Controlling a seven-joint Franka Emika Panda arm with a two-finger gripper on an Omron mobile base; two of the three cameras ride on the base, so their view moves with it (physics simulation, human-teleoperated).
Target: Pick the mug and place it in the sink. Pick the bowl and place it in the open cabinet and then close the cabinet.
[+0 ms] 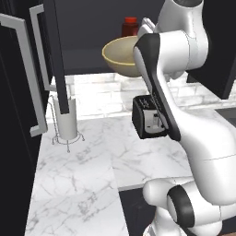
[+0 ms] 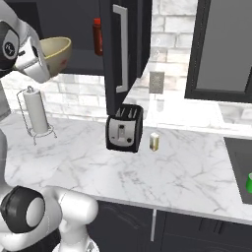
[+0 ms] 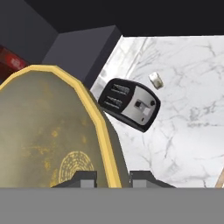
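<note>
Right up against my hand camera sits the bowl (image 3: pixel 48 131), olive-gold inside with a yellow rim. That rim runs down between the two dark fingertips (image 3: pixel 84 178) of the end effector (image 3: pixel 113 177), which is pinched narrow on the bowl's wall. From the left base view I see the bowl (image 1: pixel 120 56) held high at the mouth of the open black cabinet (image 1: pixel 83 57), tilted only slightly just above the cabinet's lower shelf, with a red bottle (image 1: pixel 130 26) standing behind it on that shelf. One cabinet door (image 2: pixel 123 49), with a long silver bar handle, stands swung open.

Below on the marble counter (image 1: pixel 87 161) I see a black toaster (image 2: pixel 124 128), a small pale shaker (image 2: pixel 154 141) just beside it, and a paper towel holder (image 2: pixel 37 113) off toward the wall. At the far right edge of the right base view the green mug (image 2: pixel 249 183) shows inside the dark sink (image 2: pixel 238 162).
</note>
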